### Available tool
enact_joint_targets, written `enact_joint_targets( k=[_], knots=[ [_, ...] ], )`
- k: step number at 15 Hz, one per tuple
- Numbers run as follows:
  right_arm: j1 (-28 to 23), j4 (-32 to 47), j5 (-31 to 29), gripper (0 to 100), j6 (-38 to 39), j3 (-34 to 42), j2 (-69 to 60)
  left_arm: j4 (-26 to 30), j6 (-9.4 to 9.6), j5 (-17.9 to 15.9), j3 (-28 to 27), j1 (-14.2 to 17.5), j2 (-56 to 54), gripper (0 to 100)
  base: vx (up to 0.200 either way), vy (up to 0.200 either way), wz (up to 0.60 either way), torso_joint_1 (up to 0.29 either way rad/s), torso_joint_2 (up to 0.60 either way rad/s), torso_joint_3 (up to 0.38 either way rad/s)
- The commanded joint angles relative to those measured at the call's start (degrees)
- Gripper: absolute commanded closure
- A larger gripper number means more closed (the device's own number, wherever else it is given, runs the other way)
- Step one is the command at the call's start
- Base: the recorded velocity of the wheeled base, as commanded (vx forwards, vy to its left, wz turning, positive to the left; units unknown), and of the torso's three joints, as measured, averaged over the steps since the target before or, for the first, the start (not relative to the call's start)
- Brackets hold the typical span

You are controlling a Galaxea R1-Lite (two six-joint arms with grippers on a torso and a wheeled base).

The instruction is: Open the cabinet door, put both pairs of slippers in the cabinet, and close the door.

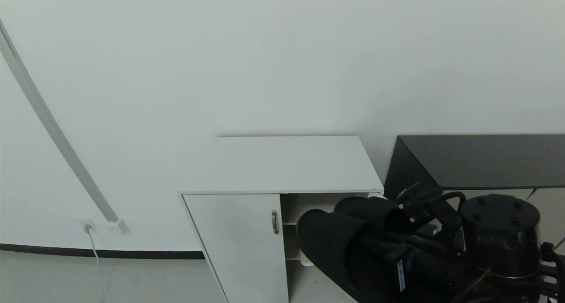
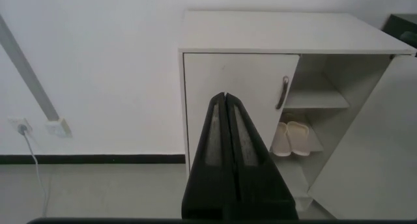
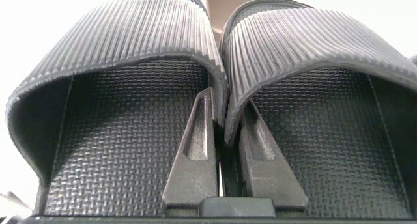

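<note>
Right end effector [image 3: 225,113] clamps the 2 black slippers [image 3: 124,120] by their touching inner edges, up in front of the cabinet [image 1: 282,164]. Left end effector [image 2: 225,99] is pressed closed, holding nothing. Further in, the cabinet's right side stands open, with 1 white pair [image 2: 293,138] on a lower shelf.
</note>
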Motion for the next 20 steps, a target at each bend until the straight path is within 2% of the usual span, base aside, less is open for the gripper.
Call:
enact_joint_targets(
  k=[1, 10, 20],
  knots=[
    [-0.1, 0.0, 0.0, 100, 0.0, 0.1, 0.2, -0.1, -0.04, 0.0, 0.0, 0.1, 0.1, 100, 0.0, 0.0, 0.0, 0.0, 0.0, 0.0],
    [0.3, 0.0, 0.0, 100, 0.0, 0.7, 0.2, -0.1, -0.04, 0.0, 0.0, 0.1, 0.1, 100, 0.0, 0.0, 0.0, 0.0, 0.0, 0.0],
    [0.4, 0.0, 0.0, 100, -0.1, 0.9, 0.8, 0.0, -0.04, 0.0, 0.0, 0.1, 0.1, 100, 0.0, 0.0, 0.0, -0.149, 0.34, 0.192]
  ],
)
